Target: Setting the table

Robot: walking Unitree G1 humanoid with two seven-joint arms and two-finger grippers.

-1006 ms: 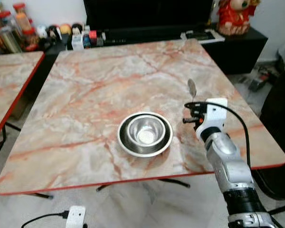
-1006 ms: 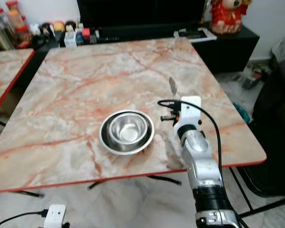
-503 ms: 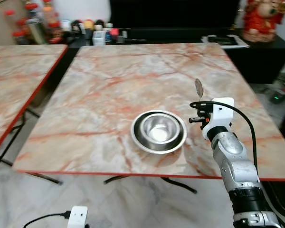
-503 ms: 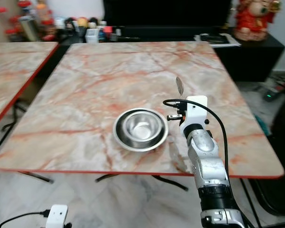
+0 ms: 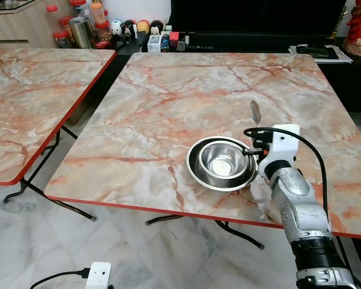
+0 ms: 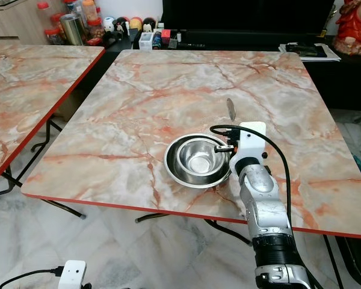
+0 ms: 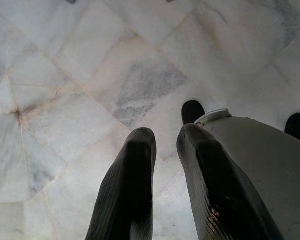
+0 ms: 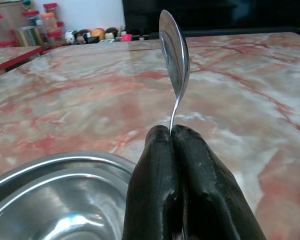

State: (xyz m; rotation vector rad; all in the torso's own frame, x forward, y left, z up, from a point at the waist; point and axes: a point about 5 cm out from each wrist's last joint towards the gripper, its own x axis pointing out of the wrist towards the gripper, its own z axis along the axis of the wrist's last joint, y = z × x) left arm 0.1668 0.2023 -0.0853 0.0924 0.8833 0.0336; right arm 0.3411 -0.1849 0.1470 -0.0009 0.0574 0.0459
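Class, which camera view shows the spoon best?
The right wrist view: the spoon stands large and sharp, its handle pinched by the right gripper. Both eye views show a small sliver beyond the bowl.

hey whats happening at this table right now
The robot is setting a marble table. Its right hand is shut on the handle of a metal spoon, held upright just beside a steel bowl nested in a steel plate near the table's front edge. Its left hand hangs over the floor.
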